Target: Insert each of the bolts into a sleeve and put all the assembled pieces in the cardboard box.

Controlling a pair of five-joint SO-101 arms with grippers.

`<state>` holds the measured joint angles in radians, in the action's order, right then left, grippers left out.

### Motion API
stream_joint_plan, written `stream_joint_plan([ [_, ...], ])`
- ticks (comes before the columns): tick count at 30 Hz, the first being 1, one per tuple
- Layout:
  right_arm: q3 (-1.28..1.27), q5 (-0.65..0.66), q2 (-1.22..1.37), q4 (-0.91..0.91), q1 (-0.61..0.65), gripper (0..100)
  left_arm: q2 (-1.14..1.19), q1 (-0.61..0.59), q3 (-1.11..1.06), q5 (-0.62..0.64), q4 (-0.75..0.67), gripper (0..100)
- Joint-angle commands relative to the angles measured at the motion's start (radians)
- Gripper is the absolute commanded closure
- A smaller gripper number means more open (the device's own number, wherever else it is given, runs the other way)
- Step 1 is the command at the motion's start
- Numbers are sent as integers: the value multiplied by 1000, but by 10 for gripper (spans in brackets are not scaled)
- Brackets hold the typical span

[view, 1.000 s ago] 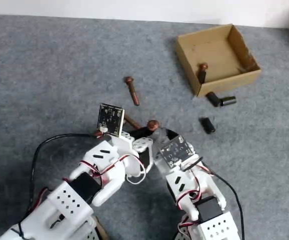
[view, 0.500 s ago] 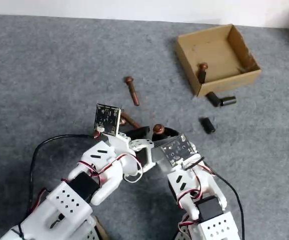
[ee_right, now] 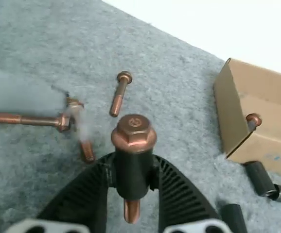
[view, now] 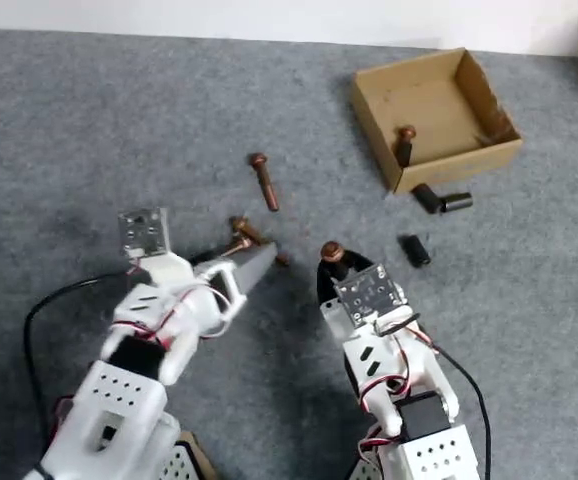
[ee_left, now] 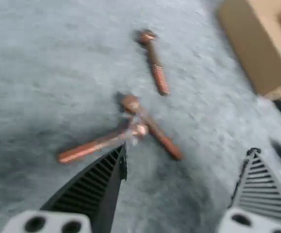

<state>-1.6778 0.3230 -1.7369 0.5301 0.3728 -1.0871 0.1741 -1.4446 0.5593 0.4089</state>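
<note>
Grey carpet (view: 89, 120) covers the whole table, and both arms rise from its near edge. Nearest on the right side, the right gripper (view: 331, 278) is clamped around a black sleeve (ee_right: 132, 177) that stands upright between its fingers. A copper bolt (ee_right: 133, 132) is seated in that sleeve, with its hexagonal head above the top and its shank tip poking out below. Beside it, the left gripper (ee_left: 186, 153) hangs low over the carpet with its jaws spread wide and nothing between them. Just beyond its fingertips, closer to one finger than the other, the crossed bolts (ee_left: 131, 128) lie on the carpet, two of them touching where they overlap. A little farther out a single bolt (view: 263, 180) lies on its own, apart from the pair. Off to the right, past the held piece, a loose sleeve (view: 415, 250) lies on its side. Beyond that, two sleeves (view: 441, 200) rest end to end just outside the front wall of the cardboard box (view: 454, 168). Farthest back, inside the box, an assembled piece (view: 405, 145) leans against the front wall with its copper head uppermost.
</note>
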Motion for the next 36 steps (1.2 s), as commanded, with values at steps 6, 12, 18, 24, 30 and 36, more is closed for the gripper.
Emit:
stream_joint_plan([
  [6,22,-81,1,137,-45,994,-10,-71,-2,-5,-20,646],
  [12,150,-98,2,186,-15,994,-12,-71,-41,-6,-21,646],
  [18,254,-49,114,182,42,994,-5,-76,-47,-35,-21,645],
  [24,288,-18,455,-21,-104,994,-5,-74,-45,-89,-21,646],
  [30,542,54,743,-58,-226,994,-5,-71,-45,-91,-21,648],
  [36,886,60,1013,1,-283,994,-5,-71,-45,-91,-21,648],
])
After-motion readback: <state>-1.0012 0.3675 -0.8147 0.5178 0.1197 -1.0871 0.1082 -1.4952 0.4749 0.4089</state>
